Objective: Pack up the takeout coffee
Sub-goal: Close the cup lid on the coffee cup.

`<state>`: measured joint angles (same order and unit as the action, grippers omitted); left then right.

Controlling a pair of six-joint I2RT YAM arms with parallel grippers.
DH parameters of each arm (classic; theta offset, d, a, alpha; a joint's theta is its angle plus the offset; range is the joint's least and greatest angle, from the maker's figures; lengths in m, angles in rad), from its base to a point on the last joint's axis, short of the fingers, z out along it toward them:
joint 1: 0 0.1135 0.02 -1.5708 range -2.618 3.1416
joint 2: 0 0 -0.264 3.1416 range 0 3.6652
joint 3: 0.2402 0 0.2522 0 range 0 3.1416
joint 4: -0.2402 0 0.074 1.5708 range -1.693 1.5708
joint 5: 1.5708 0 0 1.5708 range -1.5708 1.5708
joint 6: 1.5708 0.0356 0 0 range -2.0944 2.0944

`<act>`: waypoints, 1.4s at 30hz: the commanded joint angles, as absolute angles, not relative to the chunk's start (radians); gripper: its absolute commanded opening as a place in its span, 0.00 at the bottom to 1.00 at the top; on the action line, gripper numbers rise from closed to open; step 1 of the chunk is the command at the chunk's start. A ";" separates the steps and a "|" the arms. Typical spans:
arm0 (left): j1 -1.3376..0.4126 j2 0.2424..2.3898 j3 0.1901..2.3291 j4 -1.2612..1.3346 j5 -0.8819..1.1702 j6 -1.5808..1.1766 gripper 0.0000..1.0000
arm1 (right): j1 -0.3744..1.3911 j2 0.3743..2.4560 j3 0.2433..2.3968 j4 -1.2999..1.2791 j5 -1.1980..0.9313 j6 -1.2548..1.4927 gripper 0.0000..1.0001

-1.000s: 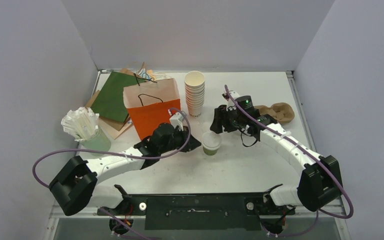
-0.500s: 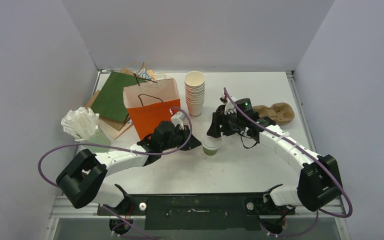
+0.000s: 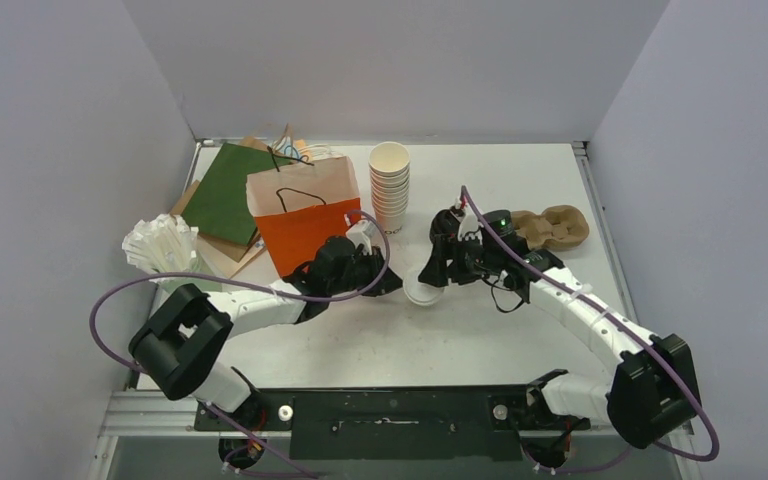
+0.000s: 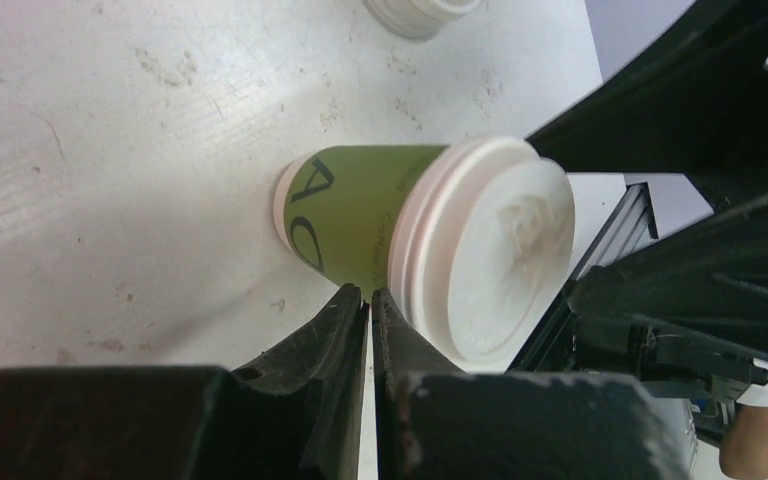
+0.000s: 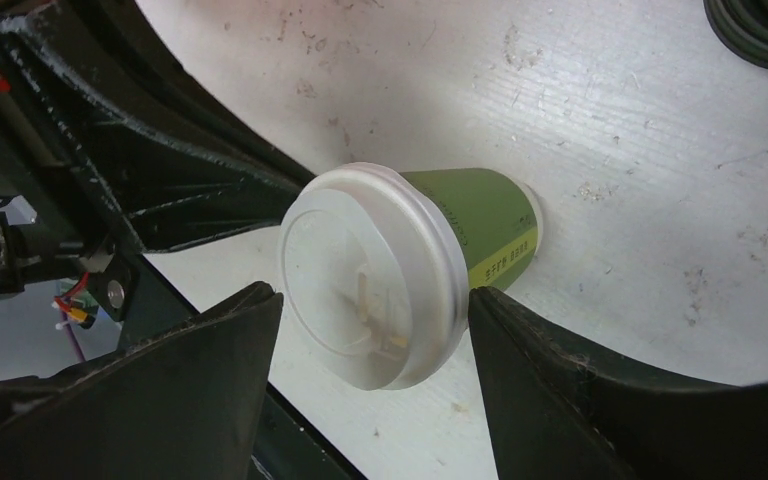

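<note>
The takeout coffee (image 3: 421, 290) leans toward the front on the white table, a small olive-green paper cup (image 4: 355, 215) under a white lid (image 5: 370, 275). My right gripper (image 3: 432, 272) hangs over it, open, with one finger on either side of the lid (image 5: 372, 296); both fingers are close against the rim. From the left, my left gripper (image 3: 398, 286) reaches in, shut and empty. Its tips (image 4: 370, 293) sit against the cup's side just below the lid.
An open orange paper bag (image 3: 305, 215) stands just behind the left gripper. A stack of lidless white cups (image 3: 390, 185) is behind the coffee. A brown cardboard carrier (image 3: 557, 225) lies at the right, flat green and brown bags (image 3: 228, 190) at the back left, a cup of wrapped straws (image 3: 165, 255) at the left.
The right gripper has come down and nearer, so its fingers now straddle the cup's lid. The left arm has stretched right, bringing its shut tips up to the cup.
</note>
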<state>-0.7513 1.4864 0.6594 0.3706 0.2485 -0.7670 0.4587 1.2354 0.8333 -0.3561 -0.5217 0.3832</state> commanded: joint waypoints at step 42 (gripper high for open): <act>-0.687 1.435 0.679 0.473 0.399 -0.772 0.24 | 0.728 1.357 1.062 -0.520 -0.028 0.067 0.99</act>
